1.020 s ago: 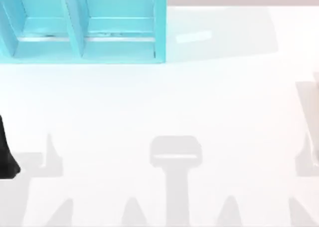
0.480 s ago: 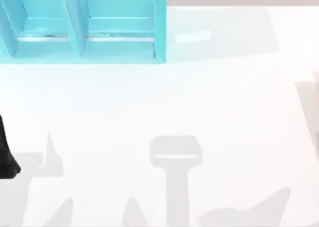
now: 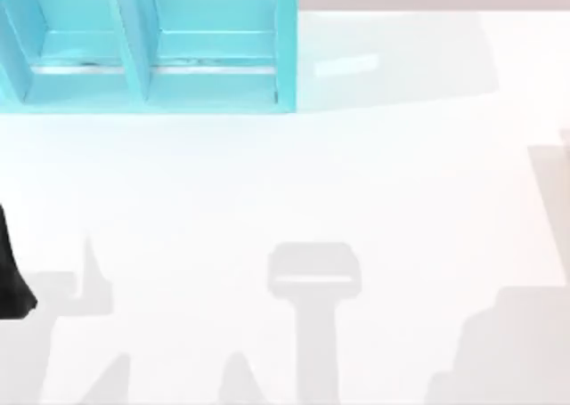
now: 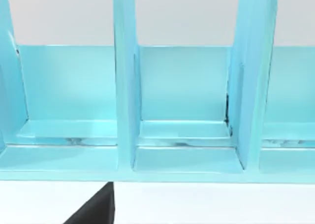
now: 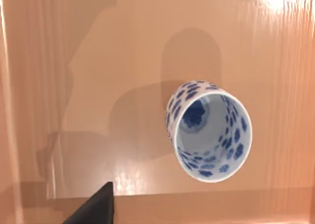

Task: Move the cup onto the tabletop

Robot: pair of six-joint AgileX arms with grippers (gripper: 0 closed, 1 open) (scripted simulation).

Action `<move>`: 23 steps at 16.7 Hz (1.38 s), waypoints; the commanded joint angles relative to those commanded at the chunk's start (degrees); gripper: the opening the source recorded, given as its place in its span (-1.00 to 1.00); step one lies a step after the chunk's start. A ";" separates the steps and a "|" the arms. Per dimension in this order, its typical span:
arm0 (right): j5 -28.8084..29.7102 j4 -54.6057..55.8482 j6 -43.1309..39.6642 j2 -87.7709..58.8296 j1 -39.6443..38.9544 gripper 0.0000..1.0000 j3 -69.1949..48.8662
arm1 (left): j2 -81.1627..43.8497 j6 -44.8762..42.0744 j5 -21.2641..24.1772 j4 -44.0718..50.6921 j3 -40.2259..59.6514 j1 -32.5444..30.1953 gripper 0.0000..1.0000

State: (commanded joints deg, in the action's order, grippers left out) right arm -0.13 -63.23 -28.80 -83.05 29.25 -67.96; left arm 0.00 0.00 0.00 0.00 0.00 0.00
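Upright, the cup (image 5: 209,130) stands on a glossy brown surface (image 5: 98,61); left arm (image 3: 11,276) parked at tabletop's (image 3: 294,182) left edge; both jaw states: cannot tell.

Shelf (image 3: 151,49) cut off by top view's upper and left edges. Left arm (image 3: 11,271) mostly beyond left edge; hand out of frame. Dark tip (image 5: 96,207) cropped, unidentifiable.

- one cup (image 5: 209,130), white with blue blotches, mouth open to the camera, on a glossy brown wooden surface (image 5: 98,61);
- one turquoise shelf unit (image 3: 147,44), upper left of the top view; two compartments seen there;
- one white tabletop (image 3: 356,182);
- one black arm part (image 3: 11,271), left edge
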 joint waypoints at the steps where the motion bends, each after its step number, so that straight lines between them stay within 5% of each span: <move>1: -0.01 -2.60 -1.17 -3.40 1.18 1.00 -2.82 | 0.00 0.00 0.00 0.00 0.00 0.00 1.00; 12: -0.02 -8.74 -4.23 -12.49 4.27 1.00 -9.61 | 0.00 0.00 0.00 0.00 0.00 0.00 1.00; 23: -0.01 12.59 -4.04 -17.84 4.19 1.00 6.35 | 0.00 0.00 0.00 0.00 0.00 0.00 1.00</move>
State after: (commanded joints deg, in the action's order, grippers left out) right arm -0.13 -50.64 -32.84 -100.88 33.44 -61.61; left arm 0.00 0.00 0.00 0.00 0.00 0.00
